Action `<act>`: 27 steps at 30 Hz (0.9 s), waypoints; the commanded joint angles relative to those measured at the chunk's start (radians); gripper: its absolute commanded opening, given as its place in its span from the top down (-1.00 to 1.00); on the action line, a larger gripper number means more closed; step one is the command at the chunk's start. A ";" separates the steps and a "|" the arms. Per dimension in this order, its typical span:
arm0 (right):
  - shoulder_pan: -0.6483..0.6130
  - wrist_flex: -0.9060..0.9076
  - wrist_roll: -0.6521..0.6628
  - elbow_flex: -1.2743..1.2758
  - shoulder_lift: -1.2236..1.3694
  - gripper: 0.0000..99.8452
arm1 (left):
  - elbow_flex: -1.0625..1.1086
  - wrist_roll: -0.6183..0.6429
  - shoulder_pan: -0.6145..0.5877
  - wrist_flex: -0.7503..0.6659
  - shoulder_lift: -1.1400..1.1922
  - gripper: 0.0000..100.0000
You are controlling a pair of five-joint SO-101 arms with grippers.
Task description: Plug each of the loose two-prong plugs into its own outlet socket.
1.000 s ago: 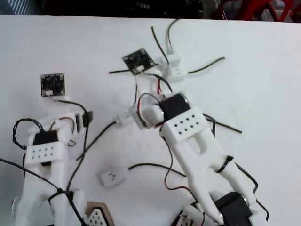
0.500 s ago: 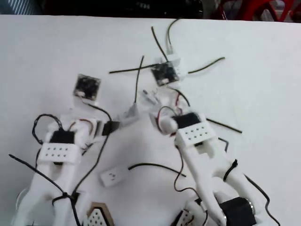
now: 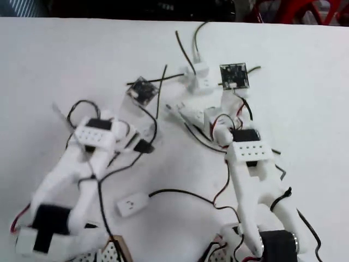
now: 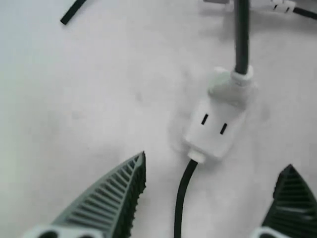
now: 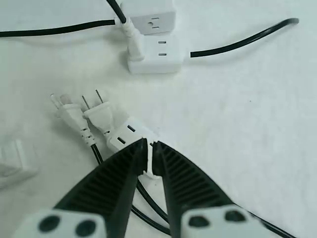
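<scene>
Both arms have swung rightward across the high view within the last second. The left arm, formerly at the far left, now holds the left gripper [image 4: 215, 162] over the mid socket [image 4: 213, 128] near the centre of the bench [image 3: 305, 82]. Its jaws are spread wide on either side of the socket and touch nothing. A seated plug [image 4: 229, 84] appears already pushed into that socket's end. The right arm has drawn away from that spot, and the right gripper [image 5: 149, 145] now sits at the right socket [image 5: 126, 135], jaws pressed almost together with nothing clearly pinched. The first plug [image 5: 101, 115] lies touching this socket, prongs bare and pointing away from it. The second plug [image 5: 69, 111] lies just beside the first, equally loose. The arms thus seem to have divided the work, though both plugs remain to be inserted and the right jaws must open first. Around them are the front socket [image 3: 131, 204], lying apart and free, the black cords [image 3: 180, 192] crossing between the arms, and the far sockets [image 3: 199, 76], touching each other. The plugs' closeness and the tangled cords are the likely hindrances.
</scene>
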 commanded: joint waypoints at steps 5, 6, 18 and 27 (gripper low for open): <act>0.013 -0.022 0.002 -0.005 -0.028 0.96 | -0.440 -0.014 -0.051 0.021 0.398 0.29; 0.012 -0.022 0.002 -0.005 -0.028 0.96 | -0.493 -0.014 -0.068 0.021 0.432 0.31; 0.007 -0.022 0.002 -0.005 -0.028 0.96 | -1.077 0.034 -0.142 0.238 0.680 0.31; -0.022 -0.016 0.002 -0.003 -0.028 0.96 | -1.390 0.043 -0.140 0.634 0.685 0.31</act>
